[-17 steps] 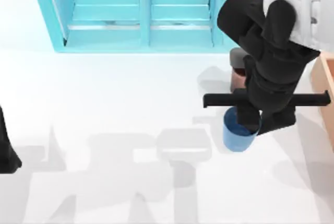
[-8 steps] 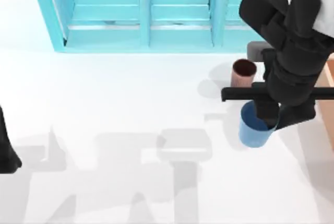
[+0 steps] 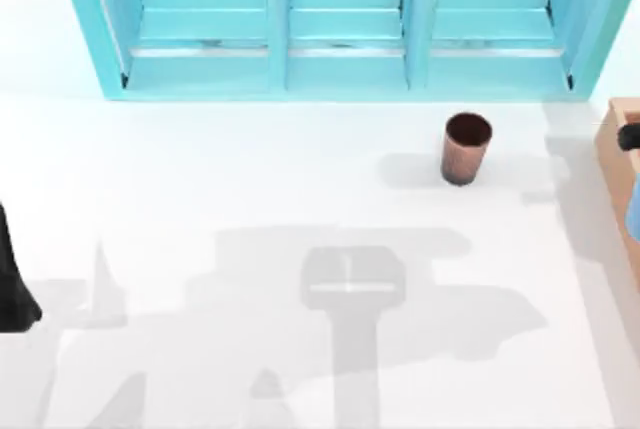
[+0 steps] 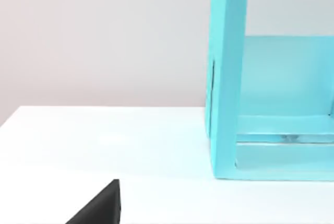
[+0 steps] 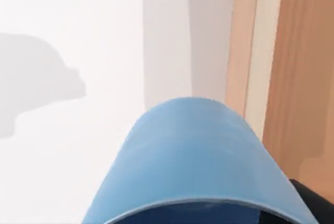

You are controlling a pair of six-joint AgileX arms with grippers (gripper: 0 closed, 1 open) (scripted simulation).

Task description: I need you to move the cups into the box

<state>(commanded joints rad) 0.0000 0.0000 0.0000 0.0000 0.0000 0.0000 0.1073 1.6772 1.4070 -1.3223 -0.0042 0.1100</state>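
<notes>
Cups were split: the blue cup [image 5: 193, 156] hung above the table's right edge, just short of the box [image 3: 612, 144] wall, apparently pinched by our right gripper [image 3: 630, 137], though we could not tell how its fingers sat. The copper cup [image 3: 466, 148] stood upright on the table [image 3: 200, 199] toward its back right, before the turquoise shelf unit [image 3: 340, 24]. We judged a low carry might clip the wall and tip the cup out. Our left arm [image 3: 12, 284] sat parked at the left edge.

You see a glossy blue cup [image 5: 193, 156], a reddish-brown cup [image 3: 466, 149] – dark inside – a tan box [image 5: 261, 57] and a turquoise shelf [image 3: 340, 24].
</notes>
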